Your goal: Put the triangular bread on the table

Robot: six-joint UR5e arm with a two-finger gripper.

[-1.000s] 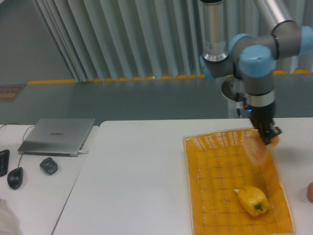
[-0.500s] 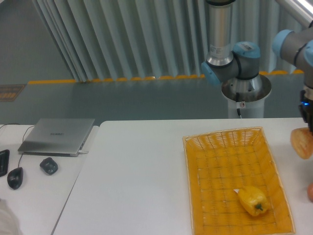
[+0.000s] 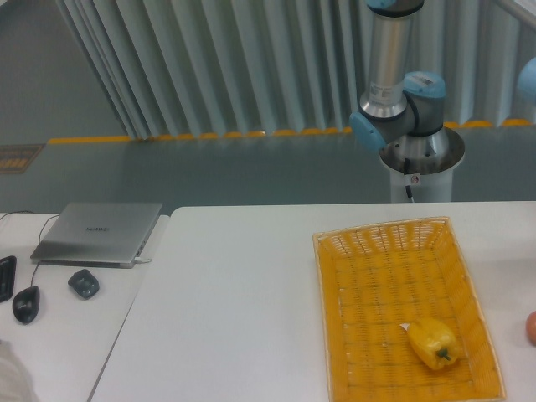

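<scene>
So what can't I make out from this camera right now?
- Pincer: out of frame past the right edge; open or shut unknown.
- Bread: not in view, so placement can't be confirmed.
- Round reddish thing: cut by the right edge.
- Arm: only the base and lower links show.

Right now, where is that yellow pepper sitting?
The yellow pepper lies inside the yellow woven basket on the right side of the white table, near the basket's front right corner.
</scene>
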